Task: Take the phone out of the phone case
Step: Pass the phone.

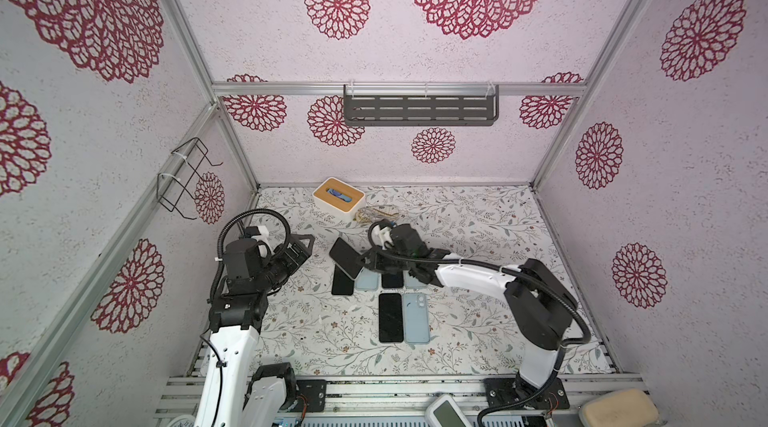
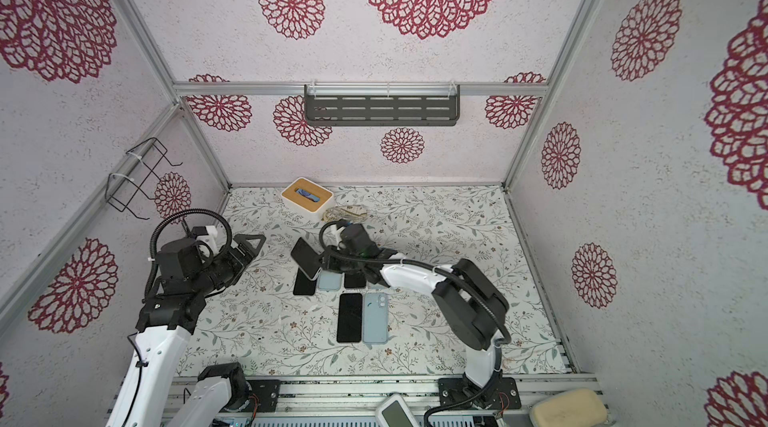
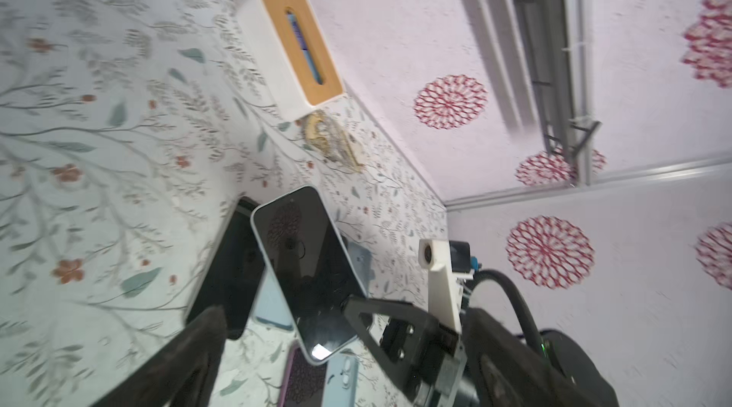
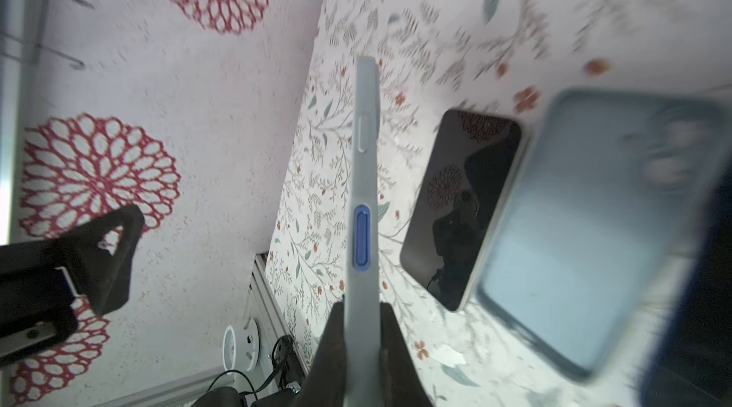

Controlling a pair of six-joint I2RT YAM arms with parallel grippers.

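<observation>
Two-handed job: right fingers [image 4: 334, 349] pinch the cased phone [image 4: 362, 187]; left fingers [image 4: 101, 278], spread wide nearby, should peel its free corner.

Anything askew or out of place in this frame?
Only the cased phone: the right gripper pinches one end, holding it tilted above the neat row of phones and cases. The left gripper is open, apart.

Dark-screened phone [image 1: 346, 255] in pale case [image 4: 362, 179], raised, tilted.
</observation>
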